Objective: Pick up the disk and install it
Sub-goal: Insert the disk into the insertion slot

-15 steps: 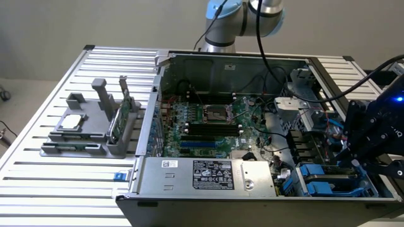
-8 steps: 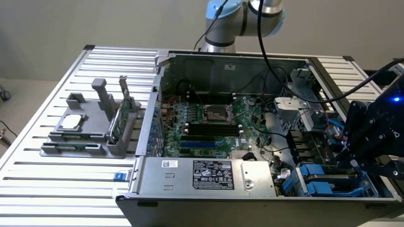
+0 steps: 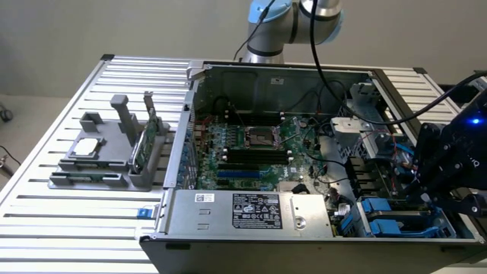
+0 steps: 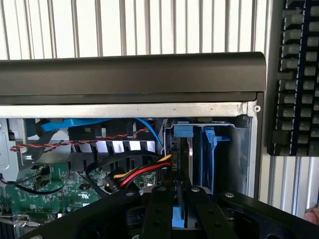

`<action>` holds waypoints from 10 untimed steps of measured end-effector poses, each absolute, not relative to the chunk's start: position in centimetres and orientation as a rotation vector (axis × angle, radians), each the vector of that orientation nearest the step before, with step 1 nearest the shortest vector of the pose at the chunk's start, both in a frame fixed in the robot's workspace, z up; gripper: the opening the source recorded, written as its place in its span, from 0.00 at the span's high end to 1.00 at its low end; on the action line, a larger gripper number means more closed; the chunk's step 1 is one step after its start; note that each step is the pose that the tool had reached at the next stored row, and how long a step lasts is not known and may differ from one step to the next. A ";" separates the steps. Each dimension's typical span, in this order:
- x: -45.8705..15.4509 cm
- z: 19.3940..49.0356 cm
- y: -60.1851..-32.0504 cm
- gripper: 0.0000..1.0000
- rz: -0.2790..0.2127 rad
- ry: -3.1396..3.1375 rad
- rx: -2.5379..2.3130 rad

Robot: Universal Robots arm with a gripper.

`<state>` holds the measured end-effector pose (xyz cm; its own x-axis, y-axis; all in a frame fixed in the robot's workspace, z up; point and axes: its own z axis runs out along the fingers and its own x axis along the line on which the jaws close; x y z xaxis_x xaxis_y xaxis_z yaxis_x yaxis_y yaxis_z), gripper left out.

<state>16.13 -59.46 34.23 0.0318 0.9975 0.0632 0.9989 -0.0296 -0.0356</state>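
The disk (image 4: 195,149) stands on edge in the drive bay at the corner of the open computer case (image 3: 228,74). Its silver edge and blue carrier frame show against the grey bay wall. My gripper (image 4: 178,194) is right at it, with its two black fingers (image 4: 158,209) close together on a blue part of the carrier. In the exterior view the gripper (image 3: 439,188) hangs low over the bays at the case's near right corner, and it covers the held disk there.
Blue carriers (image 3: 388,221) sit in the neighbouring bays. Red, yellow and black cables (image 4: 142,172) run beside the disk. The motherboard (image 3: 251,148) and power supply (image 3: 255,211) lie to the exterior view's left. A grey stand (image 3: 106,157) holds a chip and a green card.
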 end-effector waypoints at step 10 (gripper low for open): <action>16.1 34.1 -59.1 0.83 -0.024 -2.142 -2.209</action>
<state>16.13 -59.14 34.06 0.0318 0.9979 0.0558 0.9989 -0.0298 -0.0353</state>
